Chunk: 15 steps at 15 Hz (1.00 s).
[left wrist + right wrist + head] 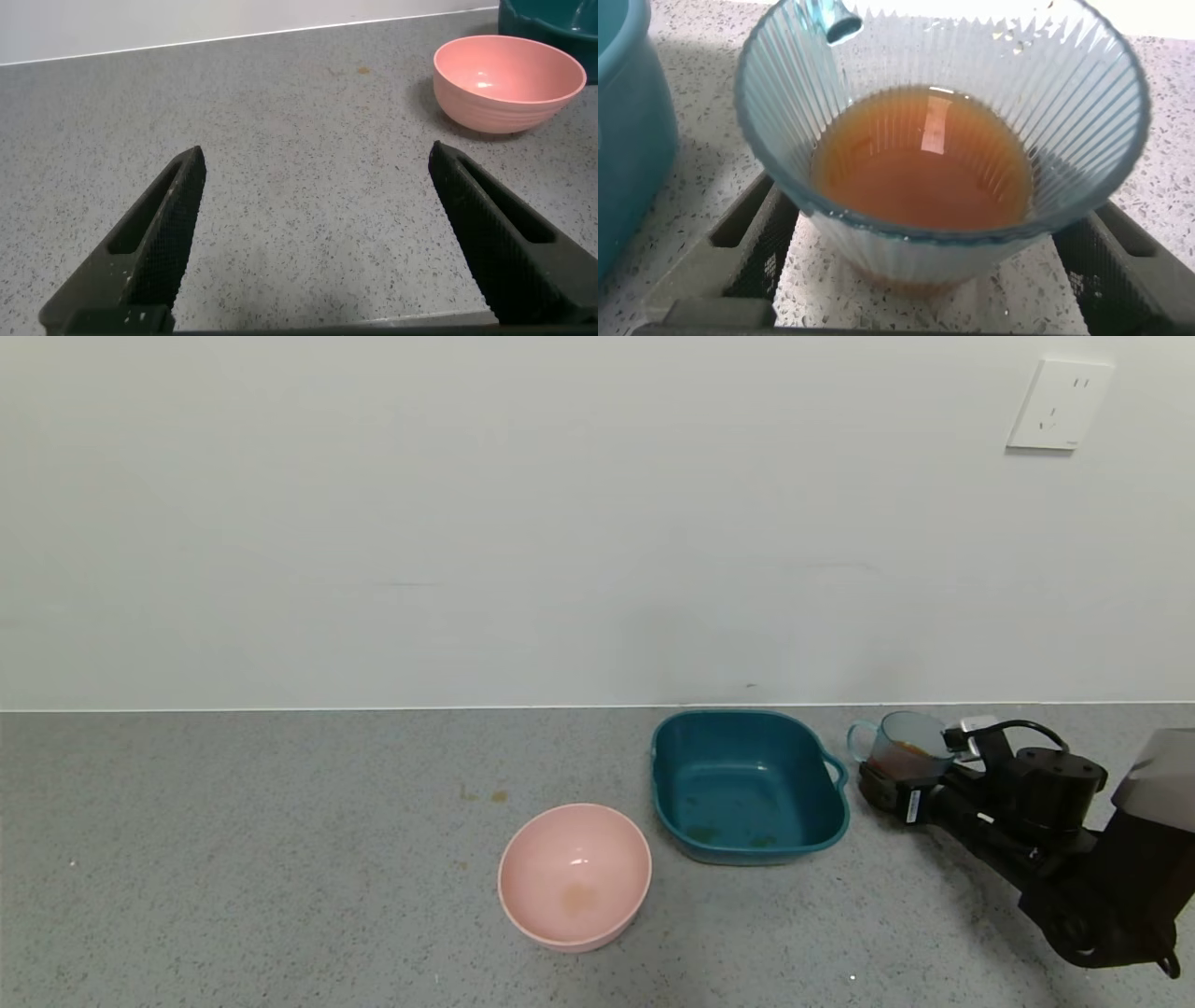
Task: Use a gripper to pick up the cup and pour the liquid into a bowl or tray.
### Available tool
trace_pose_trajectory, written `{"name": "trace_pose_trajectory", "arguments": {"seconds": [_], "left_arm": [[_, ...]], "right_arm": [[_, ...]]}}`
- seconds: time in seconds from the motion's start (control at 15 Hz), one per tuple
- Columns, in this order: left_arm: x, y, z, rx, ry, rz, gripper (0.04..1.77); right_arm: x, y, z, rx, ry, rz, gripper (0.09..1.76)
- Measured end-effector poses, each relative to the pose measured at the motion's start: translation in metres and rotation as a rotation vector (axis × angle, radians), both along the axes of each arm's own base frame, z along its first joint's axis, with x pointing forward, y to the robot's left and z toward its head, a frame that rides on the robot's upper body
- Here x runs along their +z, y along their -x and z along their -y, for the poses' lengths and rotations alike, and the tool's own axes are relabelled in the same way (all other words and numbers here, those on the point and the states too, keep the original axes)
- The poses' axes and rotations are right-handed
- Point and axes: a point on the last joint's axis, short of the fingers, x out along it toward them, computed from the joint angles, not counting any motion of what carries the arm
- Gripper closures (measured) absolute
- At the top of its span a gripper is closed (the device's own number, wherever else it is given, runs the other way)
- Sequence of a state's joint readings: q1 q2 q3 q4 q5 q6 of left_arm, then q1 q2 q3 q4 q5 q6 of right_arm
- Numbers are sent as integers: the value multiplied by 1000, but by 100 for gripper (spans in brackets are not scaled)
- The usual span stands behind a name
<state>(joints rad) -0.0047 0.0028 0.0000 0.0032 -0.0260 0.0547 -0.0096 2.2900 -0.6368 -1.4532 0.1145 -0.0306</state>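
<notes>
Pale blue ribbed plastic right up close in the right wrist view: cup (943, 140) sitting between the right gripper (915, 271) fingers (752, 257), one pad on each side of the base. Can't honestly tell whether the pads are pressing the wall or just bracketing it, so calling that one unknown. Roughly half full of reddish-brown liquid (920, 173), surface flat, cup upright on the countertop (1167, 121) by the look of it.

Further out, from the head view: right gripper (882, 782) reaching in from the right edge, cup (904, 747) just beside the teal basin (747, 786) on the side of its small handle, cup's loop handle pointing toward the basin. Basin bottom looks nearly dry (a couple of dark smudges, no pool). Pink bowl (574, 875) nearer the robot and left of the basin, a faint orange stain at the bottom.

Left gripper (313, 243) parked well above bare counter, fingers spread wide with nothing between them, pink bowl (509, 82) off in the distance.

Progress-wise: early. Approach done, grasp unconfirmed. Still to go: firm squeeze if it isn't there yet, lift, short carry over the basin rim, tip. Probably best to tip slowly with that much liquid and a thin flexible-looking wall
</notes>
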Motion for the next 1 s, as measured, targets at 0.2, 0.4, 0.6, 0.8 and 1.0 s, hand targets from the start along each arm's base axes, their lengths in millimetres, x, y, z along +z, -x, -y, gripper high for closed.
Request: {"name": "trace_pose_trajectory", "arguments": {"seconds": [0.2,0.4,0.6,0.8,1.0], "left_arm": [[0,0,0,0,0,0,9],[0,0,0,0,0,0,9],[0,0,0,0,0,0,9],[0,0,0,0,0,0,9],[0,0,0,0,0,0,9]], "right_arm": [[0,-1,1,-2,0,2,26],[-1,-1,0,0,0,1,50],[-1,-1,0,1,-1,1,51],[0,0,0,-1,-1,0,51],[6,1,2,-4,0,9,51]]}}
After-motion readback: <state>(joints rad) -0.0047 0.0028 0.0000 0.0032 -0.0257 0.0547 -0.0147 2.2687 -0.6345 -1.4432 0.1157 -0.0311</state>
